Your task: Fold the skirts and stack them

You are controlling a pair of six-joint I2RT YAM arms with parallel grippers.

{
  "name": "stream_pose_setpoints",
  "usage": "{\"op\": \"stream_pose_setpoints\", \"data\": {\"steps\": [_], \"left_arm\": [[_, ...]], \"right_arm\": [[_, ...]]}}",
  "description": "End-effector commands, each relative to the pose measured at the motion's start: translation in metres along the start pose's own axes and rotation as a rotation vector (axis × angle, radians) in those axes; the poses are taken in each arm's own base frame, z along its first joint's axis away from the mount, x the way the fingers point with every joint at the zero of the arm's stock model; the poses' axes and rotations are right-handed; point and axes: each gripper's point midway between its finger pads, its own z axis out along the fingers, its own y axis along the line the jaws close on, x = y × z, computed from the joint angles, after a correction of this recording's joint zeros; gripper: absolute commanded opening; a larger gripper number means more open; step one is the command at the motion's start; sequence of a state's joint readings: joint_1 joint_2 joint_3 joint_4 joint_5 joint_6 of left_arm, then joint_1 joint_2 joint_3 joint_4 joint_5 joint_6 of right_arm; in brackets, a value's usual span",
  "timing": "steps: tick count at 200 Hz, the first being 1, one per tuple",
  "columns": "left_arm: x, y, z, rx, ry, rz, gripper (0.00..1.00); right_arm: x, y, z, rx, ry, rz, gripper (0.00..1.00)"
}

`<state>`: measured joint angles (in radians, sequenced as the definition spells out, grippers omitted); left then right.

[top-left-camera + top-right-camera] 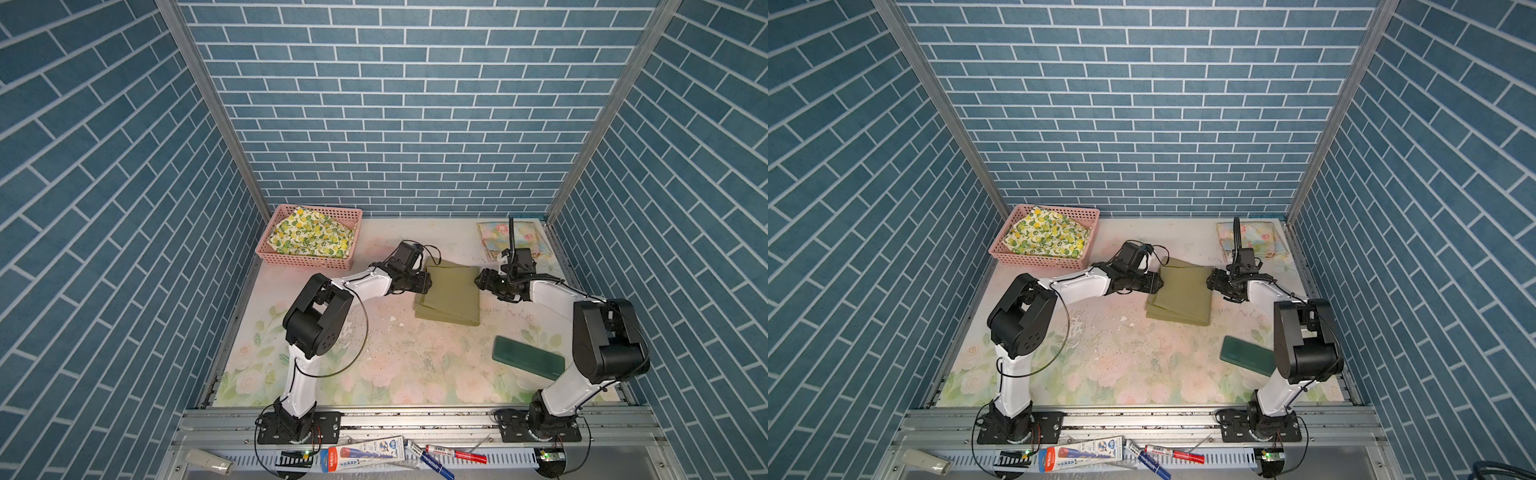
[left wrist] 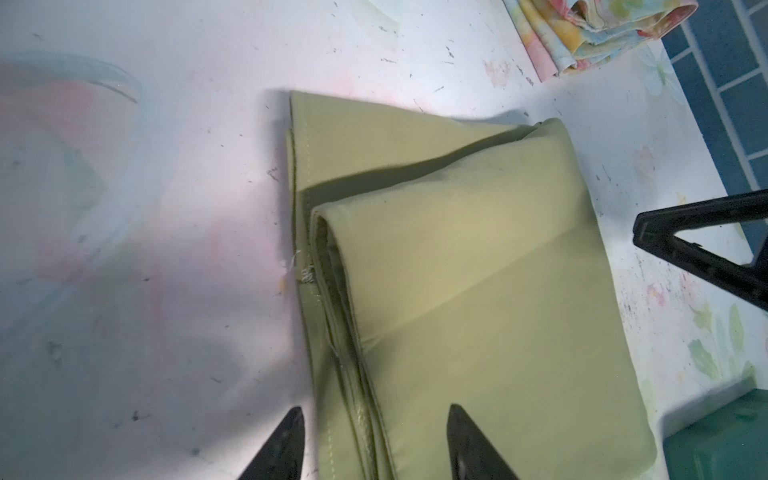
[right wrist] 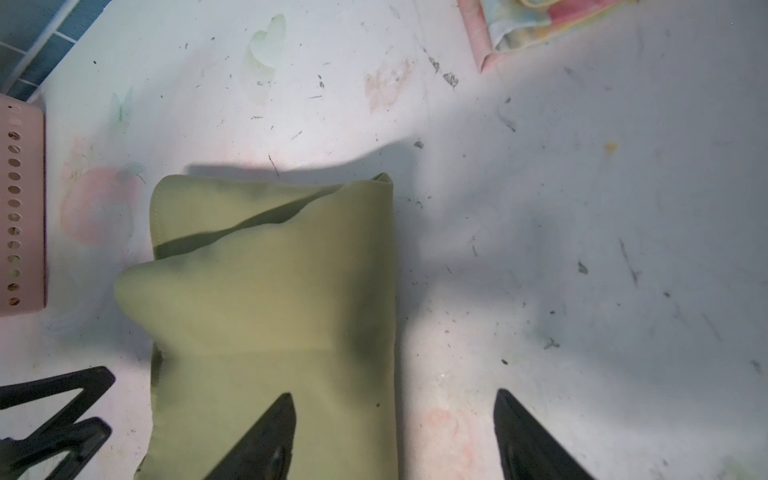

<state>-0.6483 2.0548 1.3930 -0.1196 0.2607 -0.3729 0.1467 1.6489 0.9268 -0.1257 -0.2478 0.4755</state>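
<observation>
Pens (image 1: pixel 455 454) foremost, green block (image 1: pixel 528 356) beyond, left tool (image 2: pixel 374 409), right tool (image 3: pixel 395 392) apart flanking olive skirt (image 1: pixel 451 293)

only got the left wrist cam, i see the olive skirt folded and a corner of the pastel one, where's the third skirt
Observer: The lemon-print skirt lies loose in the pink basket at the back left, as both top views show.
Operator: ok is the right gripper holding the olive one
Observer: No. In the right wrist view the right gripper is open, with one finger over the edge of the olive skirt and the other over bare table.
Operator: whats the green thing at the edge of my frame
Observer: A dark green block, lying flat toward the front right, apart from the olive skirt.
</observation>
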Motion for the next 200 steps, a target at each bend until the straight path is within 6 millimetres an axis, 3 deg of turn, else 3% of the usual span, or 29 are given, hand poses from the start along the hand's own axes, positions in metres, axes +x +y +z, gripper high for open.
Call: {"op": "stream_pose_setpoints", "data": {"steps": [1, 52, 108, 200], "left_arm": [[0.008, -0.003, 0.010, 0.011, 0.033, -0.004, 0.53], [0.014, -0.013, 0.025, 0.055, 0.049, -0.032, 0.40], [0.003, -0.029, 0.017, 0.108, 0.009, -0.050, 0.00], [-0.017, -0.048, -0.010, 0.191, -0.053, -0.080, 0.00]], "right_arm": [[0.000, 0.003, -0.010, -0.024, -0.020, 0.026, 0.74], [-0.001, 0.002, -0.017, -0.020, -0.034, 0.020, 0.73], [0.002, -0.005, -0.020, -0.007, -0.039, 0.030, 0.72], [0.001, -0.009, -0.027, 0.013, -0.043, 0.018, 0.71]]}}
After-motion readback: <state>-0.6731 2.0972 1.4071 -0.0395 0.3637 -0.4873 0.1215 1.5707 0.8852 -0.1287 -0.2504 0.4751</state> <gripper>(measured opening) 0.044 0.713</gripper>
